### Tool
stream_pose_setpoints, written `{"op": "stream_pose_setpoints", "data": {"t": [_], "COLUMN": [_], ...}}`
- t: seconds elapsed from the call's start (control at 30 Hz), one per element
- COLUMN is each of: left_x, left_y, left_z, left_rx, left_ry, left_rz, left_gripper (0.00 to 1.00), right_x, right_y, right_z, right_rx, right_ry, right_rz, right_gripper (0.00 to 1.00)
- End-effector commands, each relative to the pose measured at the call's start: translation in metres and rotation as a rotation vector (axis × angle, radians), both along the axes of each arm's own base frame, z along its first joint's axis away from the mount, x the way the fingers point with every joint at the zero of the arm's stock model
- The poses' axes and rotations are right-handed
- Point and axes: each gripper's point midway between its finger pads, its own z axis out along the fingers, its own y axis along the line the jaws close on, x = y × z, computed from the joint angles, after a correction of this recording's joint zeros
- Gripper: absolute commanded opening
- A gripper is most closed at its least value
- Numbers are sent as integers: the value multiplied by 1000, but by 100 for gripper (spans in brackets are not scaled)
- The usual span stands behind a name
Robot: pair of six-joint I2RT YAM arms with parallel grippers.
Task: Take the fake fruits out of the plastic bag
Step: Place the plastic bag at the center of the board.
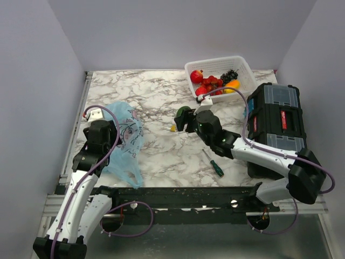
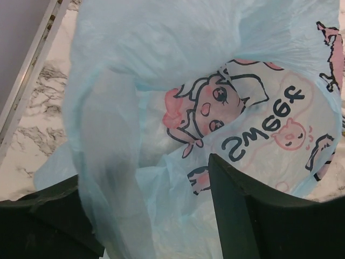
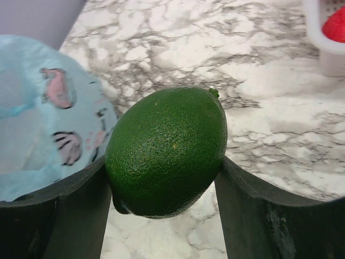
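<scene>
1 green fruit [image 3: 167, 151] sits clamped between the right gripper's [image 3: 163, 178] fingers, above the marble table [image 1: 156, 91] near its centre. At 9 o'clock from it lies the plastic bag [image 1: 125, 141], crumpled at the table's left side. The left gripper [image 2: 144, 171] stands wide, bag film bunched between its fingers and draped over 1 of them. At 1 o'clock, a white basket [image 1: 243, 69] holds red and orange fruits [image 1: 211, 82].

We see soft, even light on the table [image 1: 161, 97] with faint shadows. The wrist views are sharp, though the nearest fold of the plastic bag [image 2: 108, 178] blurs.
</scene>
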Motion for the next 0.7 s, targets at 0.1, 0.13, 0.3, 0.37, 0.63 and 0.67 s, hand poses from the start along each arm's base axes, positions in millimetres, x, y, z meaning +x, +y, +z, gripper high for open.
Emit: {"op": "stream_pose_setpoints", "data": {"t": [0.1, 0.13, 0.3, 0.37, 0.63, 0.67], "left_x": [2, 2, -1, -1, -3, -3], "left_y": [-12, -16, -35, -37, -42, -44], "left_z": [15, 17, 21, 22, 28, 29], "left_rx": [-11, -17, -48, -51, -60, -62], "left_ry": [-32, -32, -43, -47, -78, -81], "left_rz": [-94, -128, -247, -262, -299, -307], "left_gripper": [69, 69, 71, 71, 72, 72], "right_x": [59, 69, 124, 146, 222, 228], "right_y": [-46, -54, -93, -108, -146, -145], "right_z": [-9, -11, -24, -31, -55, -63], "right_rx": [-32, -49, -115, -110, -160, -182], "right_ry": [76, 82, 145, 188, 260, 275], "right_rz": [-196, -238, -405, -458, -555, -545], "right_gripper": [1, 1, 1, 1, 1, 2]}}
